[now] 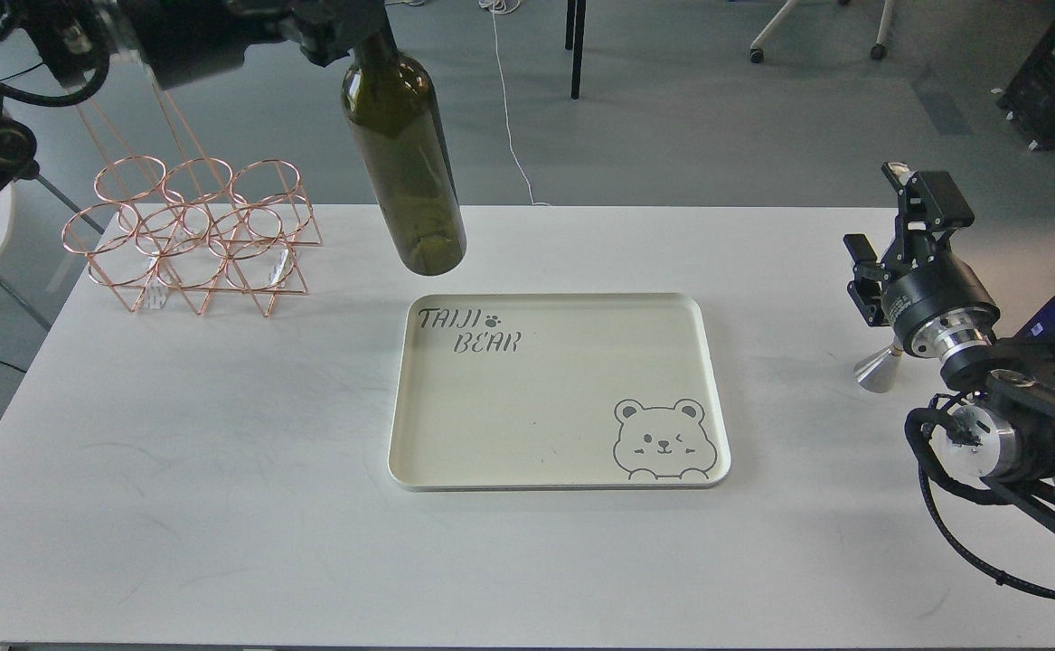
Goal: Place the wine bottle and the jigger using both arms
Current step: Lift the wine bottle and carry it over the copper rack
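The wine bottle, dark olive-green glass, hangs in the air above the table's far edge, slightly tilted, with its base just beyond the tray's far left corner. My left gripper is at the top edge of the view and is shut on the bottle's neck. The jigger, shiny steel, stands on the table at the right; only its lower cone shows. My right gripper is right above and in front of it and hides its upper part. Its fingers stand wide open.
A cream tray with "TAIJI BEAR" lettering and a bear drawing lies in the middle of the white table, with nothing on it. A copper wire rack stands at the far left. Table legs and chairs stand beyond the far edge.
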